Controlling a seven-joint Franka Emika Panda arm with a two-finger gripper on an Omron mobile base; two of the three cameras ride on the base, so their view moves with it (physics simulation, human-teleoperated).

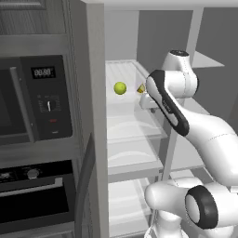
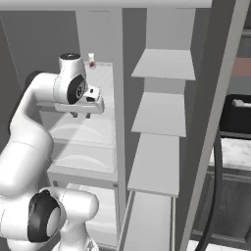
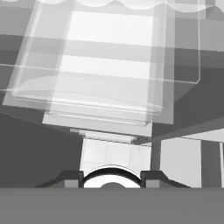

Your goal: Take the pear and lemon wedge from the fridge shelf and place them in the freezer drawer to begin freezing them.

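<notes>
The yellow-green pear (image 1: 120,88) lies on the white fridge shelf (image 1: 122,72), far from its front rim. Right of it, the small yellow lemon wedge (image 1: 140,88) peeks out from behind my forearm. My gripper (image 2: 82,116) hangs at the shelf's front edge, right of the pear and apart from it, pointing down over the clear bins. In the hand view the fingertips (image 3: 72,178) stand wide apart: the gripper (image 3: 112,177) is open with nothing between its fingers. I cannot pick out the freezer drawer with certainty.
A small white jar with a red label (image 2: 91,60) stands at the back of the shelf. Clear curved-front bins (image 1: 132,125) sit below it. Plain grey shelves (image 2: 159,115) fill the right side. A grey cabinet wall (image 1: 93,116) and a black oven (image 1: 42,97) stand left.
</notes>
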